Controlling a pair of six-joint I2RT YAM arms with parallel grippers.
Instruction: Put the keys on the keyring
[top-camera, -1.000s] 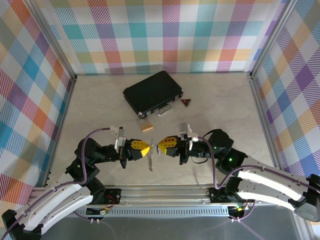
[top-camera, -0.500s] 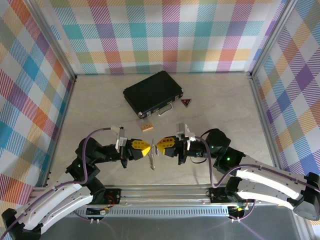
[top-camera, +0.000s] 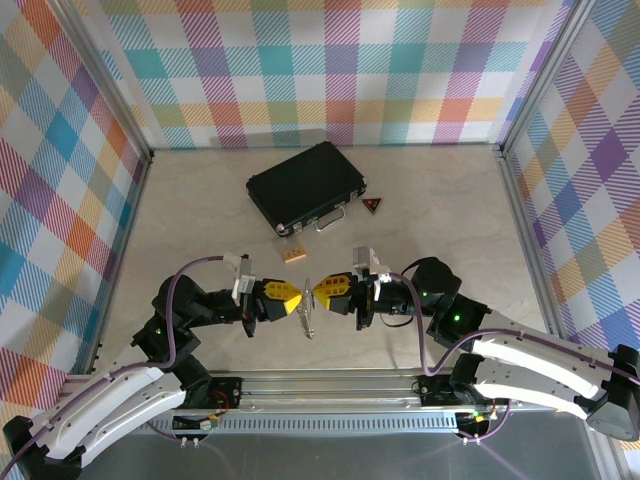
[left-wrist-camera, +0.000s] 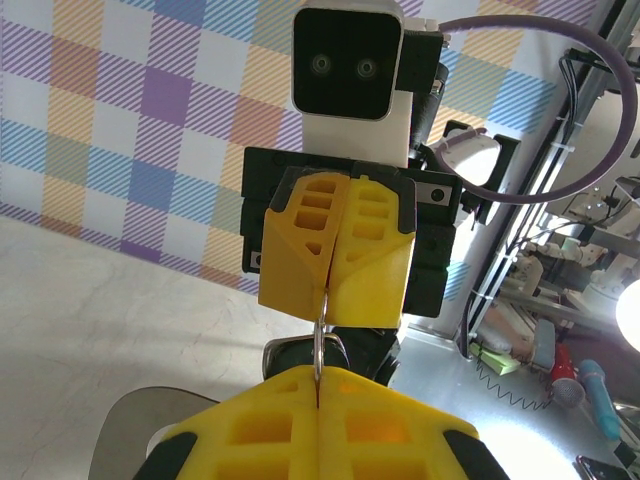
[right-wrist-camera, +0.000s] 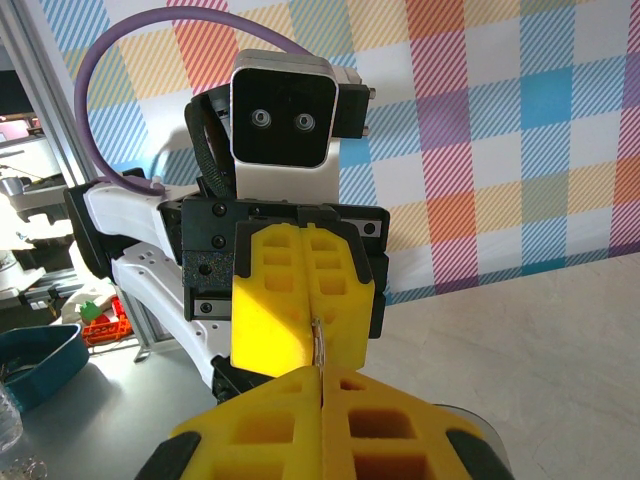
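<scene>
Walls (top-camera: 330, 70): pastel plaid in pink, teal, orange, yellow and purple squares, diagonally hatched.
Table (top-camera: 200, 210): pale beige, faintly marbled.
Case (top-camera: 300, 185), upper centre: black, silver handle.
Small block (top-camera: 293, 256) just below it: tan.
Triangle (top-camera: 373, 205) right of the case: dark, red-orange centre.
Left gripper (top-camera: 298, 297), right gripper (top-camera: 317, 292), centre frame: yellow fingers, black bodies.
Keys (top-camera: 308, 320) between them: silvery.
Cables (top-camera: 195, 268): purple.
Arm shells (top-camera: 110, 395), lower frame: white; joints black.
Light (top-camera: 462, 320) on the right arm: green.
Camera housing (left-wrist-camera: 348, 60), top of left wrist view: white, dark face.
</scene>
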